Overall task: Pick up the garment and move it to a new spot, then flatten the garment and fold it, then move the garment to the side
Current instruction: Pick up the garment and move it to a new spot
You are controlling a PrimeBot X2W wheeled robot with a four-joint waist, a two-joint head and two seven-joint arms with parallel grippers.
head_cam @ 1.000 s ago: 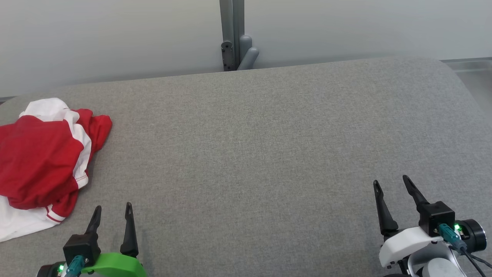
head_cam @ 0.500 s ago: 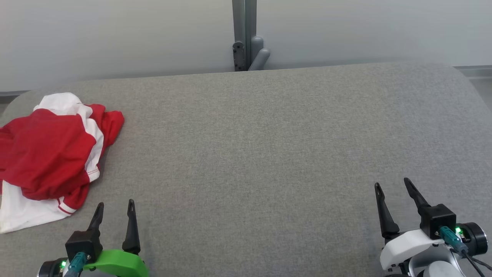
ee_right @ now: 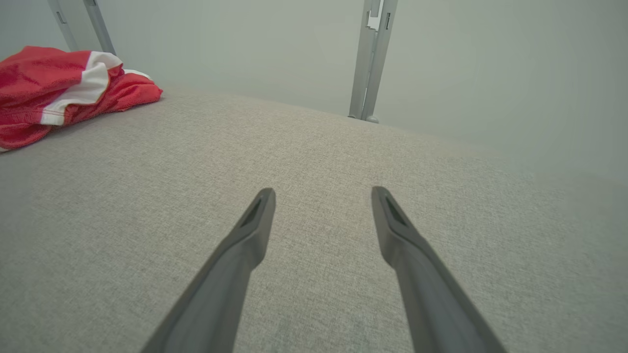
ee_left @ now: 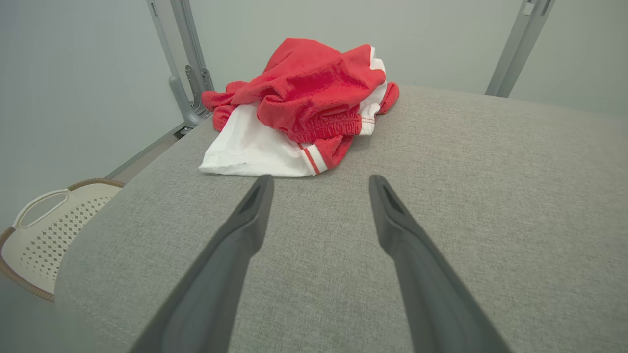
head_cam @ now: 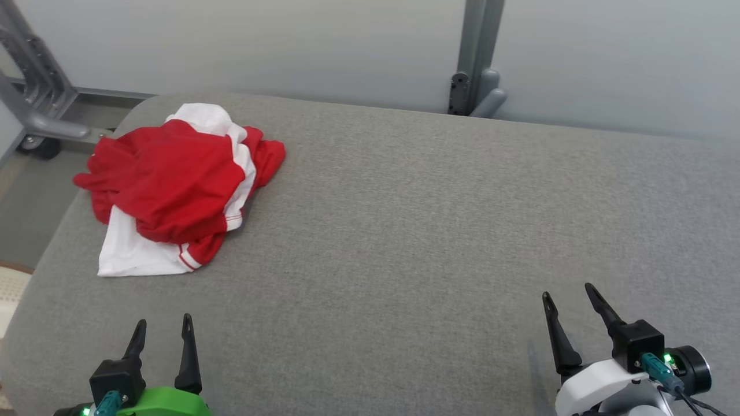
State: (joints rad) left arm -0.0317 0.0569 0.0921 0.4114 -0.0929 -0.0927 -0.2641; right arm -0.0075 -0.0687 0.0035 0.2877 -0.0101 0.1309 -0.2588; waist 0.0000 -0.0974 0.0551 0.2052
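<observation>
Garment [head_cam: 173, 185]: lay crumpled in a heap near the far left corner of the surface, red cloth bunched on top, a white panel spread flat beneath it toward the near edge, a second white patch at the far side; showed a red cuff with white stripes at the near right of the heap
Surface [head_cam: 404, 231]: grey, padded and woven, with rounded corners; carried the heap at its left end
Left gripper [head_cam: 163, 321]: hovered over the near left edge of the surface, both dark fingers spread wide with nothing between them; pointed toward the heap, well short of it and apart from the cloth
Right gripper [head_cam: 567, 291]: hovered over the near right part of the surface, fingers likewise parted and empty, well apart from the garment
Metal post [head_cam: 477, 52]: stood upright behind the far edge, against the pale wall [head_cam: 289, 46]
Frame [head_cam: 34, 86]: grey metal, slanted past the far left corner, with a dark caster at its foot
Basket [ee_left: 44, 230]: pale, perforated, brown-rimmed; sat low beside the left end of the surface in the left wrist view
</observation>
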